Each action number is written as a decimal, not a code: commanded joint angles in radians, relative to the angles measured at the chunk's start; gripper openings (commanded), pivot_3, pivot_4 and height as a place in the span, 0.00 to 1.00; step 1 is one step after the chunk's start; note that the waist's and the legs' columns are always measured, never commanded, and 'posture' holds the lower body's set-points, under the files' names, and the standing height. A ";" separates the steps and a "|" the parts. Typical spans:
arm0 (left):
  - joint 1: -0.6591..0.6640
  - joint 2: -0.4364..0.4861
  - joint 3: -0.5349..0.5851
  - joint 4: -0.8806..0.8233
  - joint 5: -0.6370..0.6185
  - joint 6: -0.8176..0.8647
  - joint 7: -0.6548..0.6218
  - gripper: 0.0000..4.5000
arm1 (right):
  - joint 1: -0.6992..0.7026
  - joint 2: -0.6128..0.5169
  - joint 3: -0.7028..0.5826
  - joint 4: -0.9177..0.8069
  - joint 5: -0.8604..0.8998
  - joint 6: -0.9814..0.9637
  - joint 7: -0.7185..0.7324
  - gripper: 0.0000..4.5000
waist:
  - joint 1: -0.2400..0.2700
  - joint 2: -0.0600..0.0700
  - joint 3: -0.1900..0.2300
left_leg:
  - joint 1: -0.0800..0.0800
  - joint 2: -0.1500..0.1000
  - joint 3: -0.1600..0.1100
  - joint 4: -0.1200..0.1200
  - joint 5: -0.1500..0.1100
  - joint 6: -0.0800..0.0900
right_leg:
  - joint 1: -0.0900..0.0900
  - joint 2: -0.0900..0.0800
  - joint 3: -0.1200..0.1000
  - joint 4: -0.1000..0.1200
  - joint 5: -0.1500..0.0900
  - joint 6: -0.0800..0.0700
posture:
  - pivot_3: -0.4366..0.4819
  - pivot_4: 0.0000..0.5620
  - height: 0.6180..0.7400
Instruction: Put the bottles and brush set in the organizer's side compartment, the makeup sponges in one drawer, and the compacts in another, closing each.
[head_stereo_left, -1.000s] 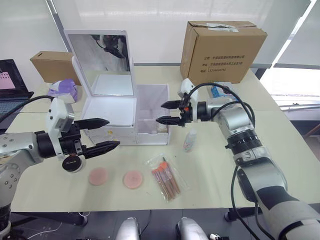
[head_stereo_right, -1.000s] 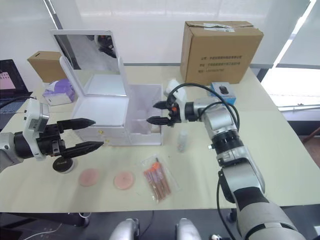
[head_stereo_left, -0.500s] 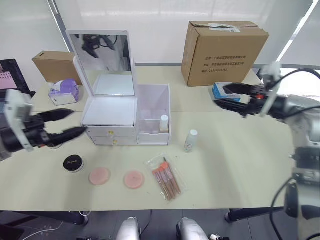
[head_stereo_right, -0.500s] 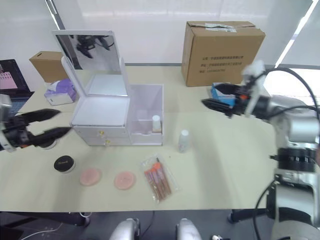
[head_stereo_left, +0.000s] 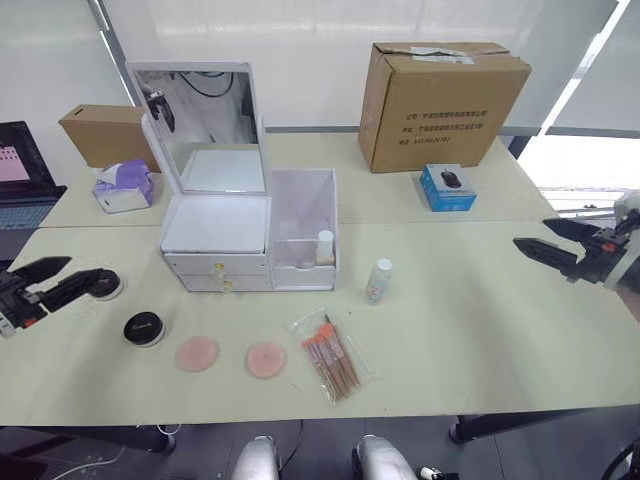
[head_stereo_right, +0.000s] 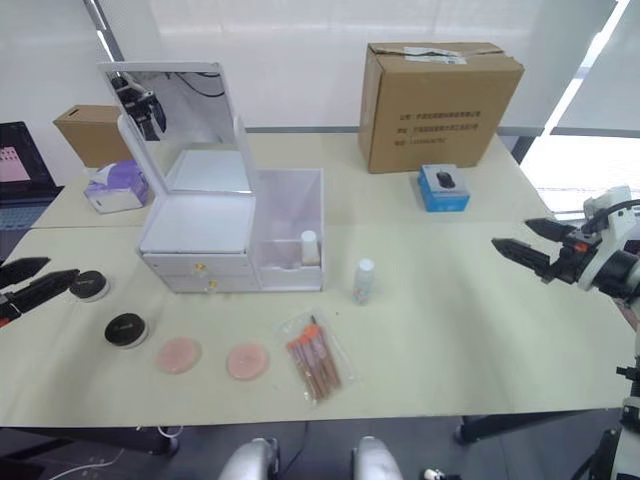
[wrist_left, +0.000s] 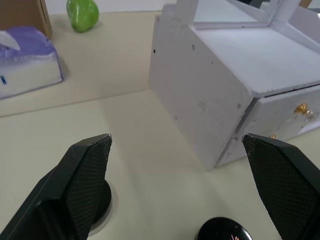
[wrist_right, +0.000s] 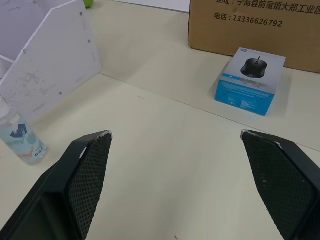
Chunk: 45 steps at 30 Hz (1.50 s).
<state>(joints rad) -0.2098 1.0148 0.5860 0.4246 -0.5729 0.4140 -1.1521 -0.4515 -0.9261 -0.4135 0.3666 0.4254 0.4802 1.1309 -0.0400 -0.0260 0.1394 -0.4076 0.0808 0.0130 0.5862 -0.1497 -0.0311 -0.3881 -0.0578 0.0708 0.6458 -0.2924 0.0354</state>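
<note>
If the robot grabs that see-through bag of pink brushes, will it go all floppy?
Probably a bit. The brush set sits in a thin clear pouch that looks crinkly, so its edges would likely sag and feel slippery. The brushes inside look stiff and lie side by side, which should keep the middle fairly straight. It looks light.

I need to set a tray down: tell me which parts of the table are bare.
The widest bare stretch lies between the clear bottle and the right gripper, in front of the blue mouse box. The front strip is crowded: compacts, makeup sponges and brush set sit before the organizer.
</note>
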 joint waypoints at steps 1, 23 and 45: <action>-0.065 0.007 -0.040 -0.095 -0.037 0.035 -0.023 1.00 | -0.015 -0.004 -0.019 -0.082 0.063 0.007 0.016 0.99 | 0.000 0.000 0.000 | 0.000 0.000 0.000 0.000 0.000 0.000 | 0.000 0.000 0.000 0.000 0.000 0.000 | 0.48 0.27 0.98; -0.224 -0.077 -0.414 -0.669 -0.152 0.261 -0.055 1.00 | -0.063 0.147 0.354 -0.532 0.091 0.227 -0.155 0.99 | -0.005 0.000 0.000 | -0.002 0.000 -0.003 0.003 0.000 0.000 | 0.000 0.004 0.002 0.000 0.004 0.010 | 0.48 0.27 0.98; -0.181 -0.075 -0.360 -0.727 -0.177 0.292 0.029 1.00 | -0.062 0.249 0.436 -0.528 0.044 0.258 -0.263 0.73 | 0.023 -0.002 0.001 | -0.005 0.000 -0.003 0.004 0.000 0.000 | 0.000 0.003 0.002 -0.002 0.004 0.009 | 0.48 0.27 0.98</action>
<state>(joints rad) -0.3773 0.9290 0.2008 -0.2930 -0.7478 0.7241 -1.1234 -0.5073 -0.6689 0.0297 -0.1267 0.4668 0.7307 0.8704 -0.0174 -0.0276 0.1402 -0.4121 0.0807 0.0096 0.5901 -0.1494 -0.0306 -0.3880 -0.0544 0.0727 0.6439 -0.2883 0.0442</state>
